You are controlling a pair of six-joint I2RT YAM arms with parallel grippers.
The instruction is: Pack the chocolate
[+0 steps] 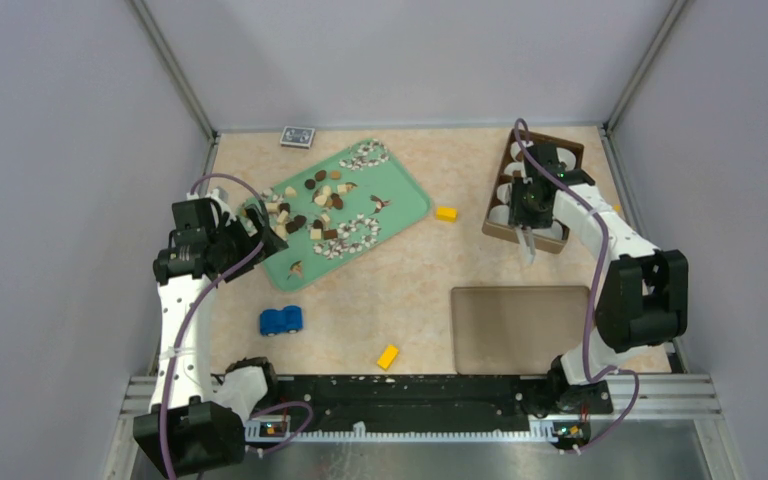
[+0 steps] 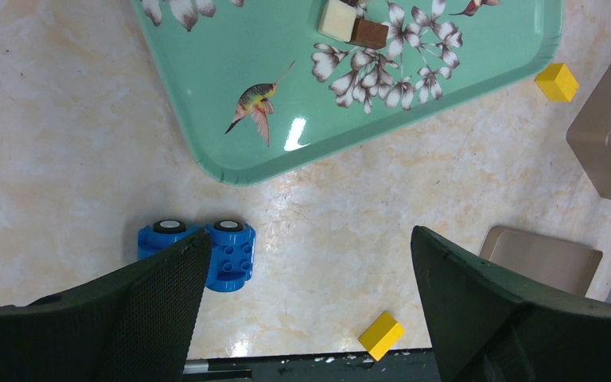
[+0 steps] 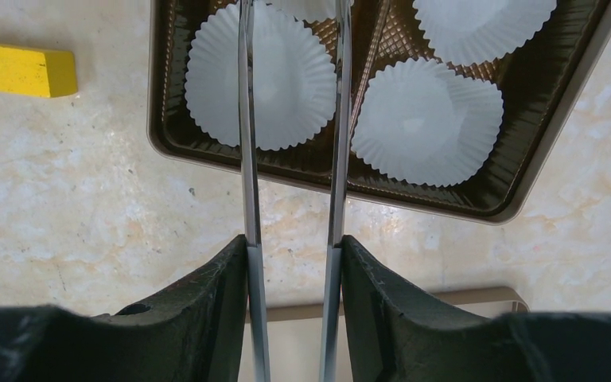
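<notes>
- Top view: the left gripper (image 1: 260, 222) hangs with its fingers spread wide at the left end of the green tray (image 1: 405, 195), holding nothing.
- The right gripper (image 1: 530, 205) is over the brown box (image 1: 572, 150) at the far right, clamped on metal tweezers (image 1: 528, 245) that reach toward the box's near rim.
- The chocolate (image 1: 315, 205), dark, light brown and cream, lies scattered on the left half of the tray, well apart from the box.
- A flat tan lid (image 1: 518, 328) lies near of the box.
- A blue toy car (image 1: 281, 320) sits near of the tray. One yellow block (image 1: 447, 213) lies between tray and box and another (image 1: 388, 356) lies near the arm bases.
- Left wrist view: the left gripper (image 2: 310, 239) is wide open over bare table.
- Beyond it the tray (image 2: 231, 103) carries a cream piece (image 2: 338, 20) touching a brown piece (image 2: 368, 33).
- The car (image 2: 227, 255) sits by the left finger, with a yellow block (image 2: 380, 335) between the fingers.
- Right wrist view: the right gripper (image 3: 294, 243) pinches the tweezers (image 3: 248, 159), whose arms stay parted and parallel.
- The arms cross the box's near wall (image 3: 167, 103) and white paper cups (image 3: 286, 87).
- A yellow block (image 3: 20, 70) lies left of the box.
</notes>
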